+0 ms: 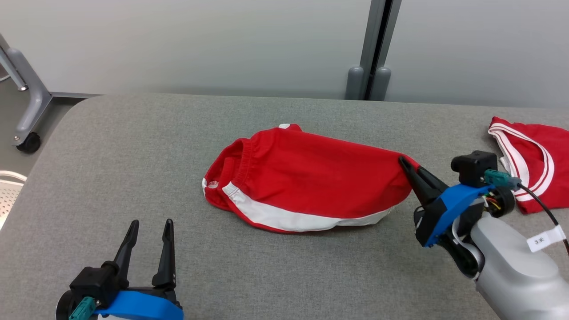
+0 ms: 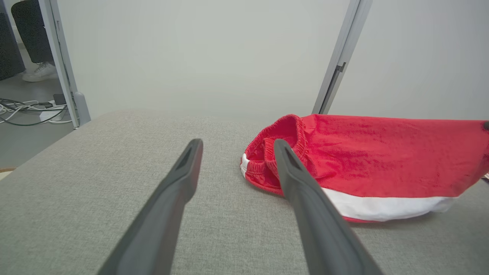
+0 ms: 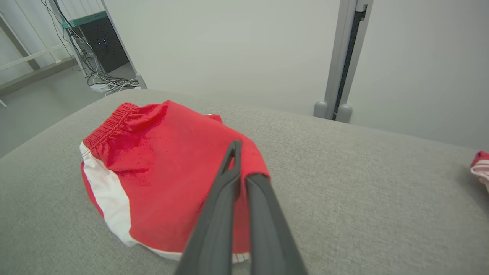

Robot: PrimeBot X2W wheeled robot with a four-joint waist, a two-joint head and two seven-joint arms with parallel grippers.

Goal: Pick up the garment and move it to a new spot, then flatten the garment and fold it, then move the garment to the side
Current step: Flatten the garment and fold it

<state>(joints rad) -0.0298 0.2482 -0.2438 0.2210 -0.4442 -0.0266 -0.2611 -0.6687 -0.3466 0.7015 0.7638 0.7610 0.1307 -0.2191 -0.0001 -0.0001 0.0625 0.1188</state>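
The garment (image 1: 311, 182) is a pair of red shorts with a white side stripe and an elastic waistband, lying in the middle of the grey table (image 1: 133, 146). My right gripper (image 1: 406, 166) is shut on the garment's right-hand edge, which is lifted a little off the table. In the right wrist view the garment (image 3: 153, 160) spreads out to the left of my right gripper (image 3: 242, 160), whose fingers pinch the cloth. My left gripper (image 1: 150, 229) stands open near the table's front left, apart from the garment. Through the left wrist camera, the left gripper (image 2: 237, 147) points just left of the waistband (image 2: 282, 133).
A second red garment with white stripes (image 1: 533, 160) lies at the table's right edge. Behind the table stands a pale wall with a grey post (image 1: 373, 49). A wheeled grey frame leg (image 1: 26, 115) stands off the table's back left. Cables (image 2: 23, 109) lie on the floor.
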